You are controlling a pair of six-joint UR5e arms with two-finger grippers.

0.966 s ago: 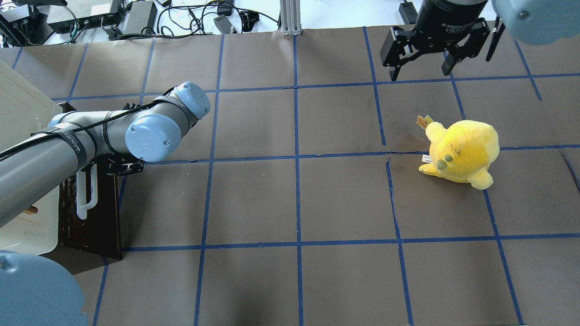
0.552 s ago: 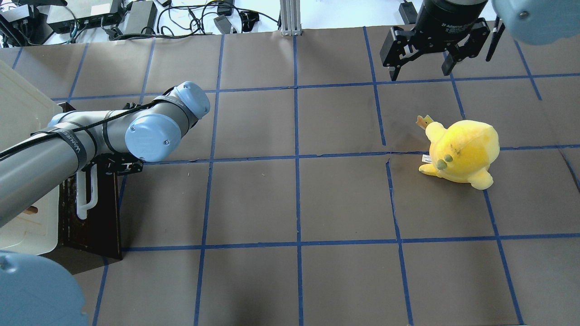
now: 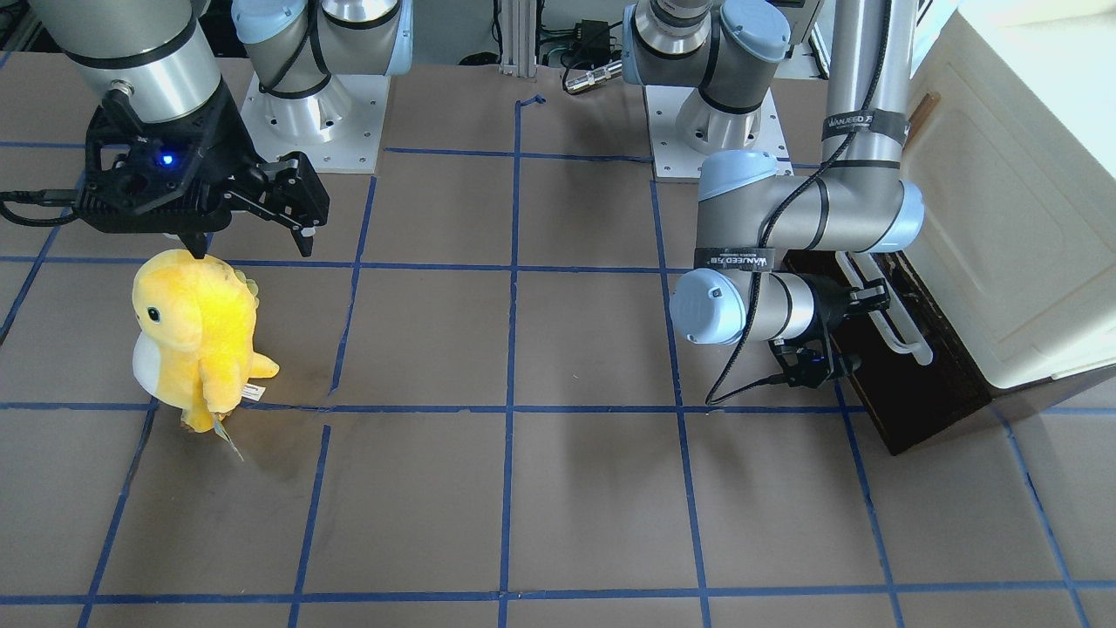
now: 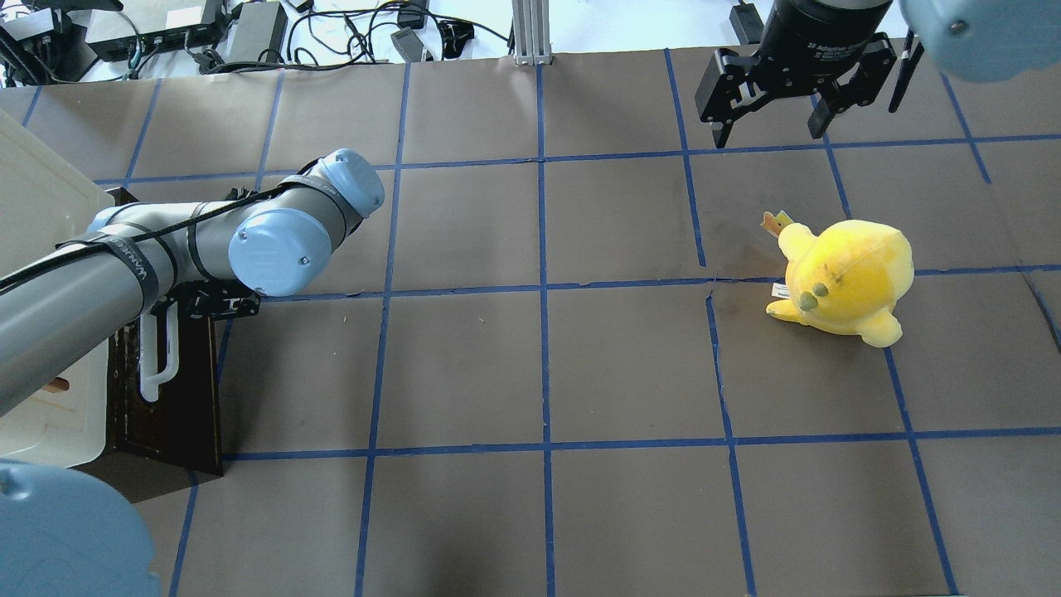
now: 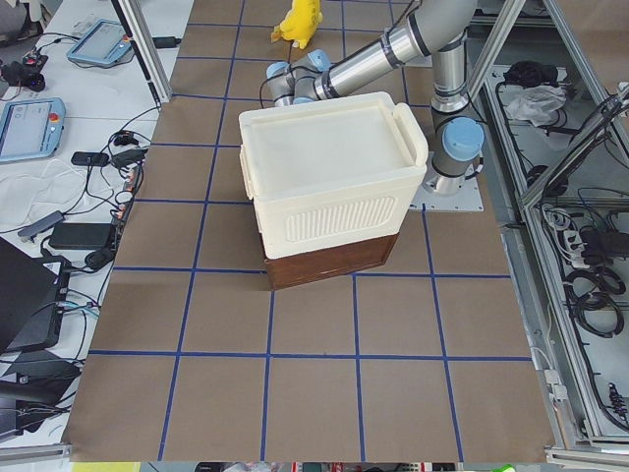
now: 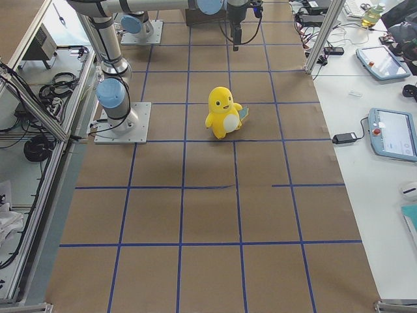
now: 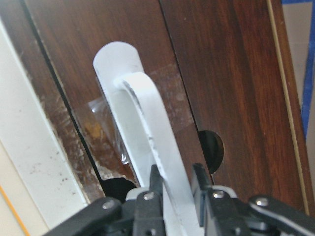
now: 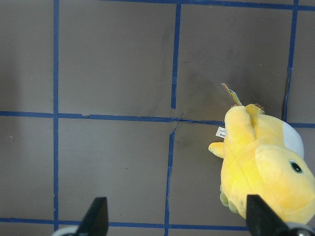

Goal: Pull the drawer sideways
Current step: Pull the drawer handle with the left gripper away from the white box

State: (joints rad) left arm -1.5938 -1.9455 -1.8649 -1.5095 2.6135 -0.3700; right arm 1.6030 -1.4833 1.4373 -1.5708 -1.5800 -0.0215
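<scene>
the bench (image 4: 530, 373) is brown paper ruled into squares by blue tape. in the overhead view a cream cabinet (image 4: 37, 215) sits at the left edge, and the drawer (image 4: 178, 398) is the dark brown front along its foot, facing frame right.

the move turns on one relation – the white bar handle (image 7: 147, 113) has its long axis running up-and-down in the overhead frame, along the drawer front. a pull therefore has to go square to it, toward frame right. the left arm is the near one by far. its left end effector (image 7: 176, 181) is at the handle, and the wrist view shows a finger on each side of the bar, clamped on it near its middle.

the grip being about central, i judge that the drawer is unlikely to skew in its runners under a hard pull. how far out the drawer stands now i cannot tell.

as for room, the nearest thing along that line is the yellow plush toy (image 4: 845, 278), well apart at the right of the frame. above it, at upper right, the right end effector (image 4: 769, 133) hangs with its fingers spread and holding nothing – it has no part in the pull.
</scene>
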